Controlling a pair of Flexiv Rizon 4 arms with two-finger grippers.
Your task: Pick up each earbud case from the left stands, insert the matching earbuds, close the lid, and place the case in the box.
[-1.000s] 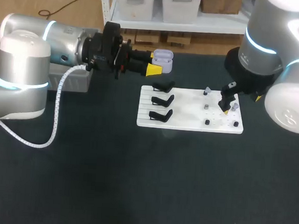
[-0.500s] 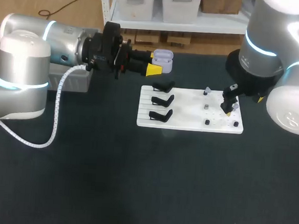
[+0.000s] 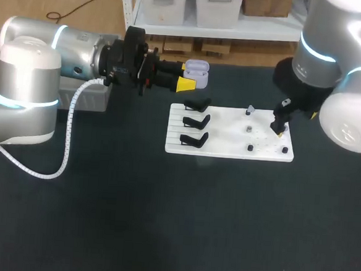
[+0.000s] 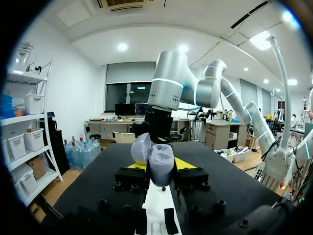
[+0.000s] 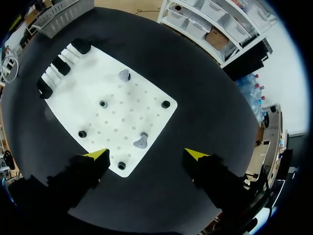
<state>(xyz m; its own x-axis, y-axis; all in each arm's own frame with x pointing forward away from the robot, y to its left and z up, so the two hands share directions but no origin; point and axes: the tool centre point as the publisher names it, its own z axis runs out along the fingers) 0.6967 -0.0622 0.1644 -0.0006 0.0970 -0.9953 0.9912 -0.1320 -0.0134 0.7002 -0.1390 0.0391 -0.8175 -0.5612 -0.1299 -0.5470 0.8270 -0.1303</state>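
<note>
Head view: left gripper [image 3: 186, 76] is clamped on the lavender earbud case [image 3: 198, 69], held in the air beyond the far-left corner of the white board [image 3: 224, 137], lid up, presumably so the sockets stay open for loading. Three black stands [image 3: 196, 120] along the board's left side carry no case that I can see. Right gripper [image 3: 279, 127] hangs low over the board's right half, with the board's right edge just beyond it. Dark table [image 3: 162, 221] runs wide on the near and left sides, so I judge there is room to swing. Left wrist view: both yellow tips press the case from two sides, with the lid [image 4: 141, 147] tilted open to one side. Right wrist view: fingers stand wide apart and hold nothing. A lavender earbud [image 5: 140, 142] lies on the board just ahead, between the finger lines and untouched; I judge it the next pick. A second earbud [image 5: 124, 74] sits further ahead. Black pegs [image 5: 166, 104] stand nearby, one beside the board's edge, so any descent should stay clear of them.
</note>
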